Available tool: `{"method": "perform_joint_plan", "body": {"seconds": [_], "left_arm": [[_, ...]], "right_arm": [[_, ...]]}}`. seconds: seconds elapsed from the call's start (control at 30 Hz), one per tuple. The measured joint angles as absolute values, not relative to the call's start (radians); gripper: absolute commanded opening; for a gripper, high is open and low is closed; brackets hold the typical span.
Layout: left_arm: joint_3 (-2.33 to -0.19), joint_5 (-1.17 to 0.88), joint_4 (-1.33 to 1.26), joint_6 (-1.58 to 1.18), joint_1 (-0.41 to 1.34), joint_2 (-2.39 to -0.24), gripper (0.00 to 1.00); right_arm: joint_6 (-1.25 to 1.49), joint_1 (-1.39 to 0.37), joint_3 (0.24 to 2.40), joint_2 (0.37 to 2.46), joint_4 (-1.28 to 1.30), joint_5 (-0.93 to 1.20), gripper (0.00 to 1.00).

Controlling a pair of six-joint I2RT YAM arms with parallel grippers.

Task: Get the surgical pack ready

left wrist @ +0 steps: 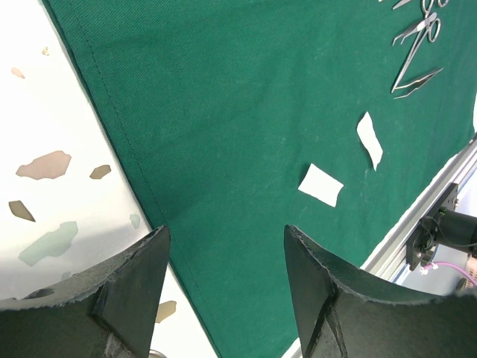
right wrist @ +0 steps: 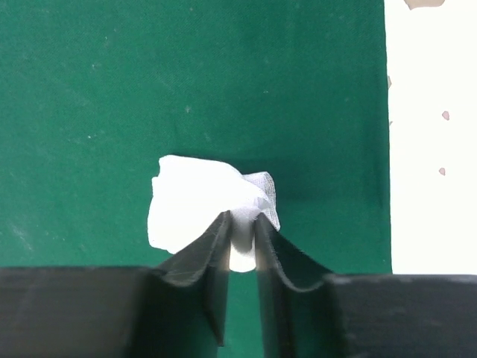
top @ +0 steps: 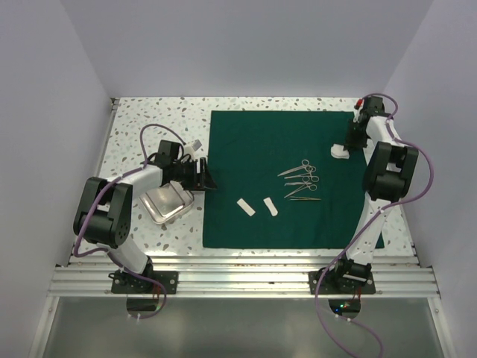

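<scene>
A dark green surgical drape (top: pixel 253 149) lies spread flat across a speckled white surface (top: pixel 149 119), with both robot arms reaching over it from the near edge. At the far right part of the cloth, the right gripper (right wrist: pixel 240 224) points down with its fingers (right wrist: pixel 209 246) pinched tight on a crumpled wad of white gauze (right wrist: pixel 194 198). The wad rests against the drape, close to its right-hand edge.

Near the middle of the cloth lies a small cluster of steel ring-handled instruments (top: pixel 302 177). They are fanned out side by side, with one thin straight tool (top: pixel 305 198) at the cluster's near side. Two flat white gauze pads (top: pixel 246 207) (top: pixel 270 206) sit a little nearer the arms. They are close together but apart, and clear of the instruments.

On the left, the left gripper (left wrist: pixel 225 233) hovers at the drape's left hem. Its black fingers (left wrist: pixel 134 283) are spread wide and hold nothing. The wrist view shows the hem running between them, green cloth on one side and bare surface on the other. A small shiny metal tray (top: pixel 168 203) sits on the bare surface just off the cloth's left edge, close under the left arm. Whether it touches the hem cannot be made out.
</scene>
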State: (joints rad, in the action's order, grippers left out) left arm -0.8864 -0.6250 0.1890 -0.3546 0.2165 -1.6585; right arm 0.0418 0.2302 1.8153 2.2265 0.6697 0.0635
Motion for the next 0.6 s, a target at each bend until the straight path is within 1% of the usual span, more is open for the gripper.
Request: {"method": "perform_joint_plan", "body": {"seconds": [0.07, 0.1, 0.17, 0.2, 0.3, 0.4, 0.6], "left_arm": [[-0.886, -0.625, 0.189, -0.355, 0.216, -1.658, 0.67], [-0.886, -0.625, 0.189, -0.355, 0.216, -1.658, 0.67], [-0.886, -0.625, 0.189, -0.355, 0.216, -1.658, 0.67], [-0.886, -0.625, 0.189, -0.355, 0.216, -1.658, 0.67], [-0.886, -0.625, 0.189, -0.355, 0.216, -1.658, 0.67], [-0.886, -0.625, 0.189, -0.355, 0.216, -1.658, 0.67], [-0.886, -0.626, 0.189, -0.355, 0.216, -1.658, 0.67]], "right_arm": [[0.042, 0.230, 1.815, 2.226, 0.673, 0.062, 0.29], [0.043, 0.230, 1.815, 2.226, 0.675, 0.061, 0.34], [0.044, 0.230, 1.815, 2.226, 0.682, 0.059, 0.38], [0.044, 0.230, 1.815, 2.226, 0.686, 0.057, 0.42], [0.044, 0.230, 1.815, 2.226, 0.695, 0.050, 0.47], [0.044, 0.230, 1.815, 2.226, 0.696, 0.051, 0.48], [0.044, 0.230, 1.815, 2.243, 0.697, 0.055, 0.48]]}}
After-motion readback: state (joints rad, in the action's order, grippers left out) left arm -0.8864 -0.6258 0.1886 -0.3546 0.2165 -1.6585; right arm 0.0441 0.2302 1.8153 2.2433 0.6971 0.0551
